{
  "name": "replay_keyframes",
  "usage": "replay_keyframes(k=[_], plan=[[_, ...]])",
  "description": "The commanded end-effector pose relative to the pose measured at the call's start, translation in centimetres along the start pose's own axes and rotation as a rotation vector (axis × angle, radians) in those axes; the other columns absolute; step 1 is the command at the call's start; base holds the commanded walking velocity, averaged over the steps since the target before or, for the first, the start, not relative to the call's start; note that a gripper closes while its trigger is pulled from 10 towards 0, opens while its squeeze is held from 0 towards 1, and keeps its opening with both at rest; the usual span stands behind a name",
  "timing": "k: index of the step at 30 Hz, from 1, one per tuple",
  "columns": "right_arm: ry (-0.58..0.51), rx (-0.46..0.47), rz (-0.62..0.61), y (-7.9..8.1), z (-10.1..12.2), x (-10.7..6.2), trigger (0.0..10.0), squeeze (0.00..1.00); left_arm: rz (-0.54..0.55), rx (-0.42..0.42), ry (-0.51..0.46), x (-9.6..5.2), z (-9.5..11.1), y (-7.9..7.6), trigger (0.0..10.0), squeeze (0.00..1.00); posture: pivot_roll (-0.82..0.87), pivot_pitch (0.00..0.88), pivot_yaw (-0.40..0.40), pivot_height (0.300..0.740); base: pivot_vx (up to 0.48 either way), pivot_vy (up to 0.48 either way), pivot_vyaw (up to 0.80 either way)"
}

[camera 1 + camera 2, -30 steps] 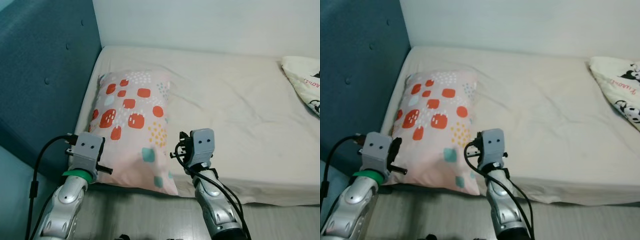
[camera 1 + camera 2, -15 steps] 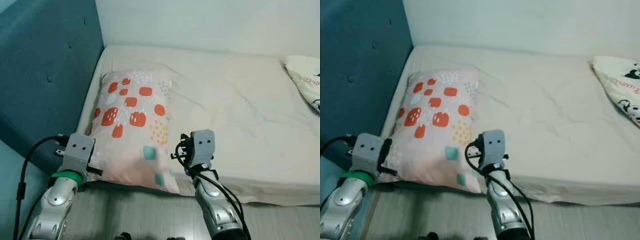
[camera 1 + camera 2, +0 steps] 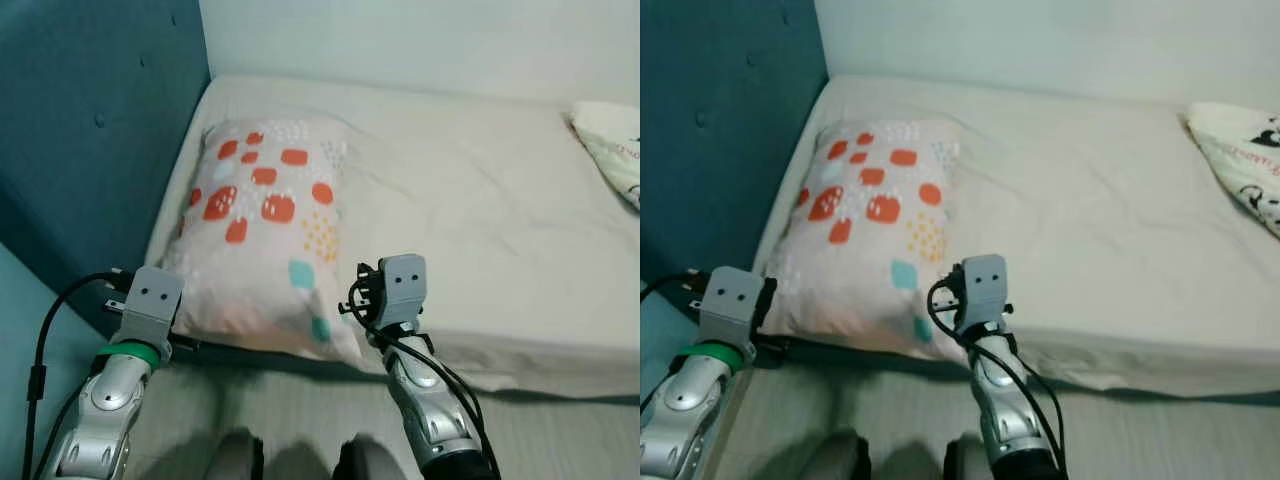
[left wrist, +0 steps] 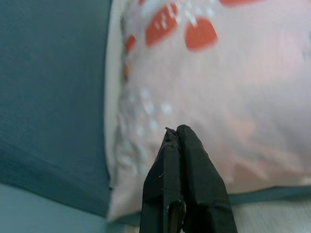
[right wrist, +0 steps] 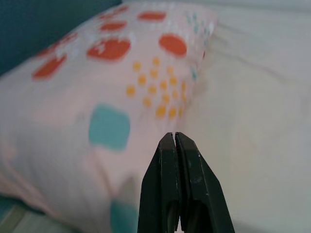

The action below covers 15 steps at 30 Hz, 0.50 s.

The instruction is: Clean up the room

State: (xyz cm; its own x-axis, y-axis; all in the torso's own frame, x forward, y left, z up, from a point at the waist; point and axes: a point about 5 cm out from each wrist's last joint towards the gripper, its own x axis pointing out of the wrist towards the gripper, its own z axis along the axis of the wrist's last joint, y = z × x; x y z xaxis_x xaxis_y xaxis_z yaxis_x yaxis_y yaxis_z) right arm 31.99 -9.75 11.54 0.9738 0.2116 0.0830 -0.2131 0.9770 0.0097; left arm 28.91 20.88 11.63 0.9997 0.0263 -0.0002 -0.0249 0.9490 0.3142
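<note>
Two pillows (image 3: 262, 235), one with near edge pincer-hidden.

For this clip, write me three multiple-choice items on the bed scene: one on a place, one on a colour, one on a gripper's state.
1. Where does the patterned pillow lie on the bed?
A. at the end by the blue headboard
B. in the middle of the bed
C. on the floor

2. What colour are the biggest patches on the pillow?
A. green
B. red-orange
C. black

3. How do the fingers of the right gripper stand?
A. wide open
B. clamped on the sheet
C. shut, with nothing between them

Answers: 1 A, the pillow's edge runs along the headboard. 2 B, its large blotches are red-orange, with smaller teal and yellow marks. 3 C, the right wrist view shows both fingers pressed together, in front of the pillow.
</note>
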Motion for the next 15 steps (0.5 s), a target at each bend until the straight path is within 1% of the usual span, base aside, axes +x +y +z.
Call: replay_keyframes(k=[1, 6, 9, 11, 15], plan=[[0.035, 0.009, -0.001, -0.2, -0.8, -0.4, 10.0, 0.0, 0.015, -0.001, 0.028, -0.3, -0.8, 0.3, 10.0, 0.0, 0.06, 0.179, 0.009, 0.606, 0.0, 0.0, 0.0], [0.035, 0.016, 0.01, -0.2, -0.7, -0.4, 10.0, 0.0, 0.022, -0.002, 0.029, -0.3, -0.7, 0.4, 10.0, 0.0, 0.06, 0.181, 0.006, 0.606, 0.0, 0.0, 0.0], [0.054, 0.007, 0.013, -0.2, -1.0, -0.5, 10.0, 0.0, 0.03, 0.0, 0.031, -0.4, -0.8, 0.4, 10.0, 0.0, 0.06, 0.183, 0.005, 0.606, 0.0, 0.0, 0.0], [0.068, 0.01, 0.037, 0.0, -1.3, -0.7, 10.0, 0.0, 0.047, 0.039, 0.033, -0.6, -0.9, 0.8, 10.0, 0.0, 0.06, 0.197, -0.001, 0.606, 0.0, 0.0, 0.0], [0.077, 0.009, 0.056, 0.1, -1.5, -0.9, 10.0, 0.0, 0.056, 0.053, 0.045, -0.5, -1.1, 1.3, 10.0, 0.0, 0.06, 0.209, -0.007, 0.606, 0.0, 0.0, 0.0]])
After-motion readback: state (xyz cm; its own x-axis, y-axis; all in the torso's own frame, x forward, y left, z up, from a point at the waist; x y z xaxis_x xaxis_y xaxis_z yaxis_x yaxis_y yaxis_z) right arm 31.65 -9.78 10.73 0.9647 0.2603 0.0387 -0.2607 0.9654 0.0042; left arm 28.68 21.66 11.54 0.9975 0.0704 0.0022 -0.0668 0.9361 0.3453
